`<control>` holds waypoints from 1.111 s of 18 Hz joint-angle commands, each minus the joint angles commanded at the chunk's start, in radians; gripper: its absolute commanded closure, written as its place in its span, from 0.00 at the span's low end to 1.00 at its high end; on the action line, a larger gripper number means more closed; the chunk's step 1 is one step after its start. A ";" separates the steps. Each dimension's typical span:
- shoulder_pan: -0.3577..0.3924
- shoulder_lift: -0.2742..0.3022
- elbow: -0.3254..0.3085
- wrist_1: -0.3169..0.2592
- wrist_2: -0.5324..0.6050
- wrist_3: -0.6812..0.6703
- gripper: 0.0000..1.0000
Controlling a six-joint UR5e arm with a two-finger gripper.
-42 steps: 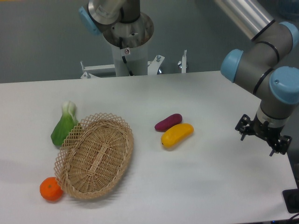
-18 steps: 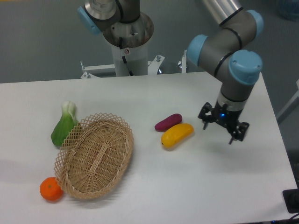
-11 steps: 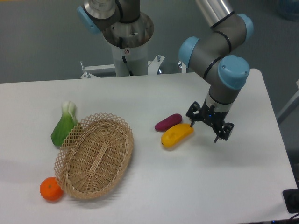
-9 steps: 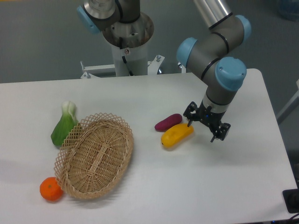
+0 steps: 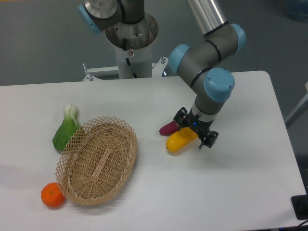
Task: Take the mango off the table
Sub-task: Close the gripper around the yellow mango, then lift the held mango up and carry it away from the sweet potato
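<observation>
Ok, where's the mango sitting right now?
The mango lies on the table right of centre, right of the wicker basket, with the purple vegetable just behind it. The gripper is directly over its right end.

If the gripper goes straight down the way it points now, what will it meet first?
Most likely the mango: the gripper hangs open over its right end, pointing down. Height above it is unclear from this single view.

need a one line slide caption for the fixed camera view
UR5e gripper open above the mango on the white table, purple vegetable alongside.
</observation>
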 joint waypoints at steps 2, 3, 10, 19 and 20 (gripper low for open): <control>-0.017 -0.002 -0.014 0.002 0.000 -0.005 0.00; -0.021 0.000 -0.020 0.002 0.000 -0.005 0.00; -0.055 -0.009 -0.037 0.037 0.046 -0.040 0.12; -0.084 -0.025 0.008 0.057 0.087 -0.155 0.60; -0.084 -0.022 0.017 0.054 0.090 -0.156 0.61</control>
